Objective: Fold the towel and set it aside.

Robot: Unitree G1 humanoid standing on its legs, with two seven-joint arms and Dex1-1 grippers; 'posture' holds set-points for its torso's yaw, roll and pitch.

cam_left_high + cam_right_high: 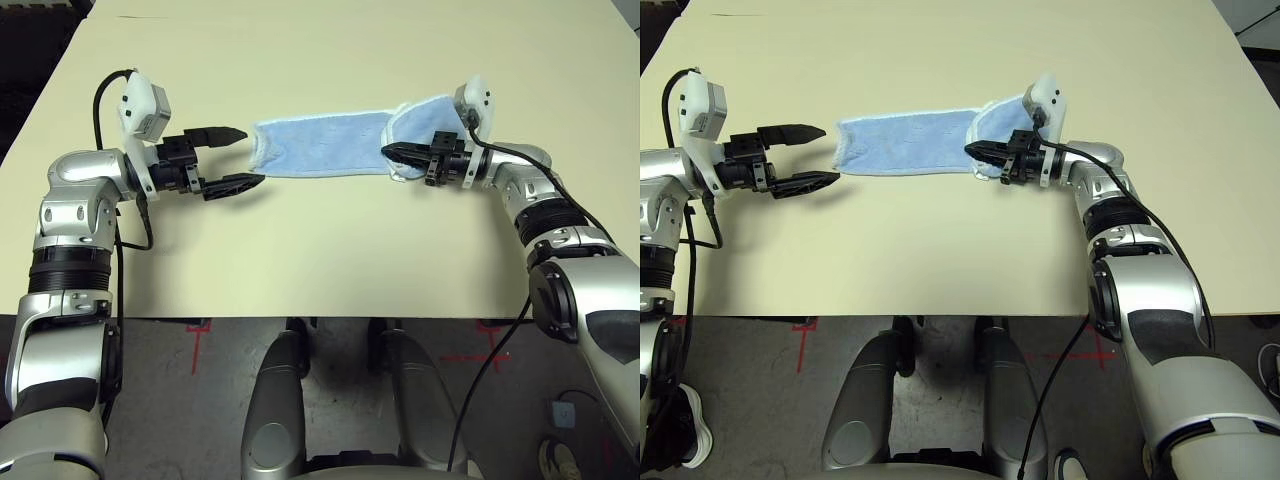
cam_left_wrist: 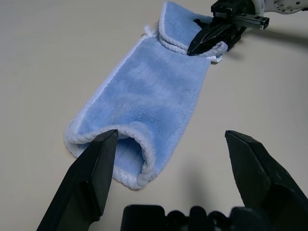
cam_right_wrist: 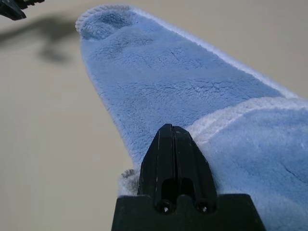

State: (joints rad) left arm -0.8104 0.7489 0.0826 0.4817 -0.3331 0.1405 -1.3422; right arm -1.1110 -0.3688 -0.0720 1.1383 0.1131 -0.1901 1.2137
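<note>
At the left we see the left tool [image 1: 232, 158] with its two black fingers spread wide, just beside the near end of the small light-blue fluffy terry towel with white stitched edging [image 1: 320, 148]. The towel lies stretched as a long strip across the pale cream worktop [image 1: 320, 250]. At its right end we see a flap folded over, where the right tool [image 1: 393, 152] rests with fingers pressed together; whether it pinches cloth we cannot tell.
</note>
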